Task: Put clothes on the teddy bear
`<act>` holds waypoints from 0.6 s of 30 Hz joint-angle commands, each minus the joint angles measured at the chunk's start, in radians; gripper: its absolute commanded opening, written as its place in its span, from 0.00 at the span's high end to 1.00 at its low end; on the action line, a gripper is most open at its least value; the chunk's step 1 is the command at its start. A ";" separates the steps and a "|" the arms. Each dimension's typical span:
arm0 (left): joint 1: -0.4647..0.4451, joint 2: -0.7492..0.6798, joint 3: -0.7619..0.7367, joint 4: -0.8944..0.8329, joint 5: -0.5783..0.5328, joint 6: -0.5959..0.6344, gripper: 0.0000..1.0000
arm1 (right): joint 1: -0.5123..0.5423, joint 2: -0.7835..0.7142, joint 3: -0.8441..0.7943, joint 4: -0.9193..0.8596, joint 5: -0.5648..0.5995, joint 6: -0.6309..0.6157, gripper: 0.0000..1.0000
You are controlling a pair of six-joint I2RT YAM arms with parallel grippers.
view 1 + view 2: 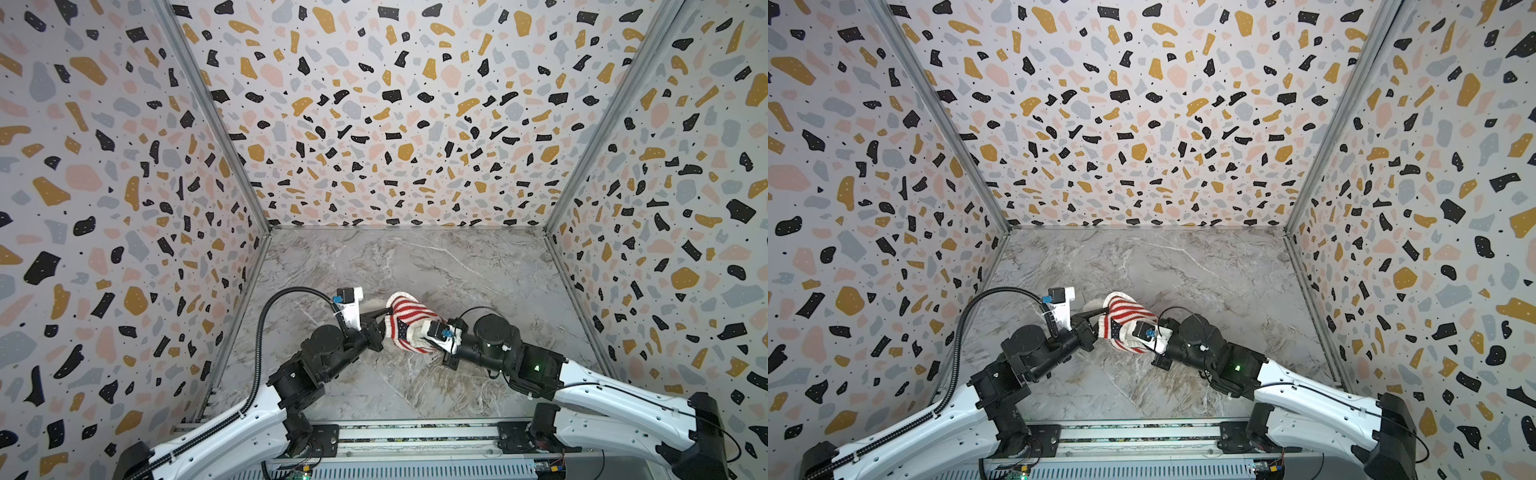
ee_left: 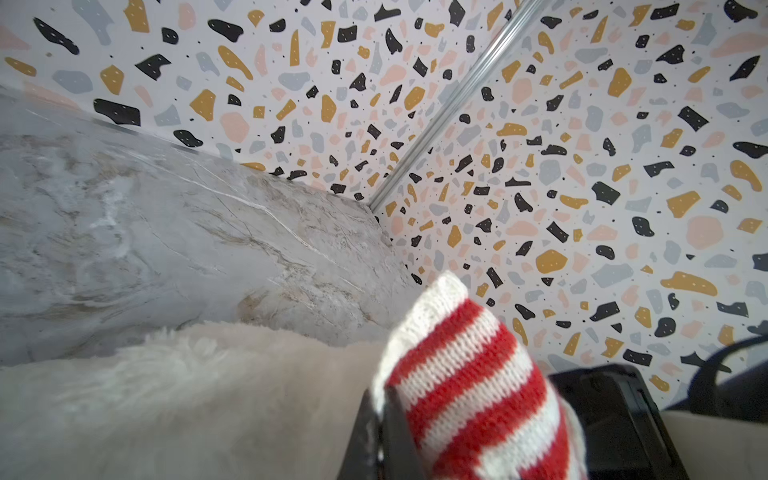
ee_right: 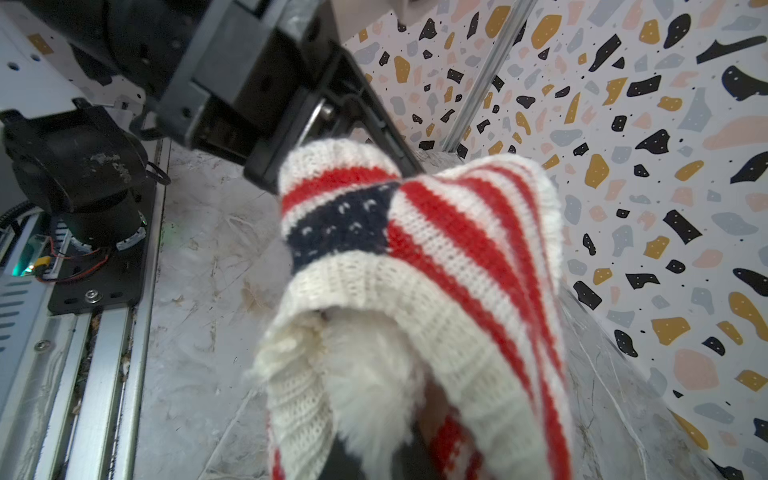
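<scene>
Mostly hidden, the teddy bear shows only white fur beneath the red-and-white striped sweater, whose navy patch carries white flecks. Its long axis runs diagonally over the marble tabletop, and the head end cannot be told. At one end the left gripper pinches the sweater's edge; at the other the right gripper clamps fur.
</scene>
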State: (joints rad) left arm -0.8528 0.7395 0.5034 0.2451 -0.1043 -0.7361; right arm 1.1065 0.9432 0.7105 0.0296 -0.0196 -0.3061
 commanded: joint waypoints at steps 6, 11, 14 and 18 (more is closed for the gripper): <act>0.025 0.037 0.038 -0.106 -0.165 -0.025 1.00 | 0.157 0.030 0.064 -0.093 0.159 -0.163 1.00; 0.052 0.051 0.035 -0.184 -0.229 -0.014 1.00 | 0.264 0.010 0.067 -0.079 0.216 -0.242 1.00; 0.063 0.078 0.037 -0.229 -0.234 0.008 1.00 | 0.288 -0.038 0.033 -0.020 0.232 -0.271 1.00; 0.066 0.095 0.011 -0.247 -0.225 0.026 1.00 | 0.289 -0.099 0.010 0.022 0.220 -0.268 1.00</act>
State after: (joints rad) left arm -0.8158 0.8211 0.5213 0.0357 -0.2447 -0.7425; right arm 1.3693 0.9100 0.7185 -0.0246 0.2478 -0.5430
